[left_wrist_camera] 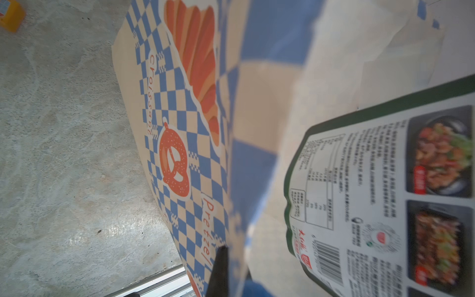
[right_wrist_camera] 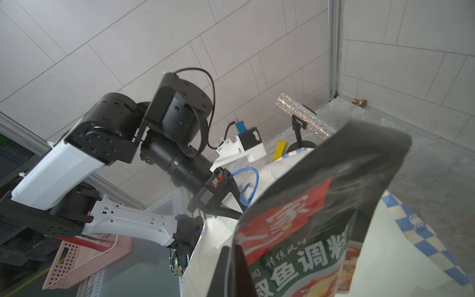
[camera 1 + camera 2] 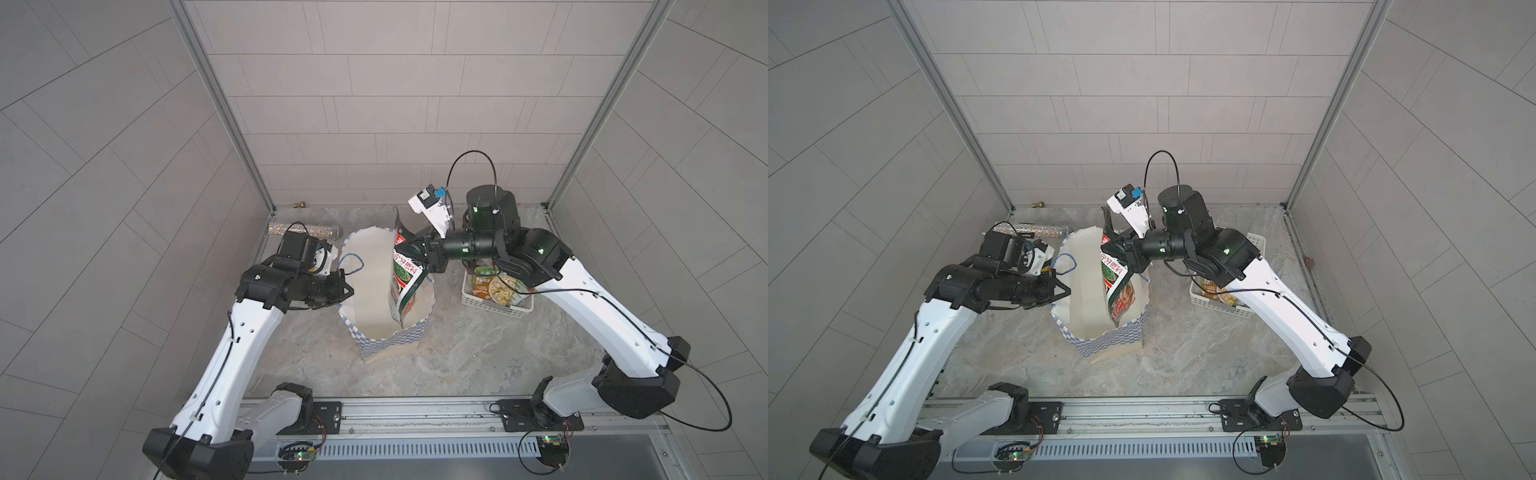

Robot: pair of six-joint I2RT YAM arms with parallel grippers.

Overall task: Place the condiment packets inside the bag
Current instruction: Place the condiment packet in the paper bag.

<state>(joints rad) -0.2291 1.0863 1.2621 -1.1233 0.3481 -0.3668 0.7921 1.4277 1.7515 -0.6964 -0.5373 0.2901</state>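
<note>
Over the middle of the stone-look tabletop [image 3: 457, 353], the tall blue-and-white checkered paper bag [image 3: 395, 338] is standing upright w/ its mouth open. The left gripper [image 3: 350, 291] is pinching the bag's rim, jaws closed on the paper. The right gripper [image 3: 409, 249] is clamping the top of a glossy black-red-green condiment packet [image 3: 405, 286], which is hanging partway inside the bag, top end poking above the rim. More flat packets [image 3: 500, 291] are sitting in the white perforated plastic basket [image 3: 486, 306] nearby.

Marbled tabletop [image 3: 457, 353] with bag [image 3: 390, 340], basket [image 3: 490, 306], yellow block [image 1: 10, 15]
</note>
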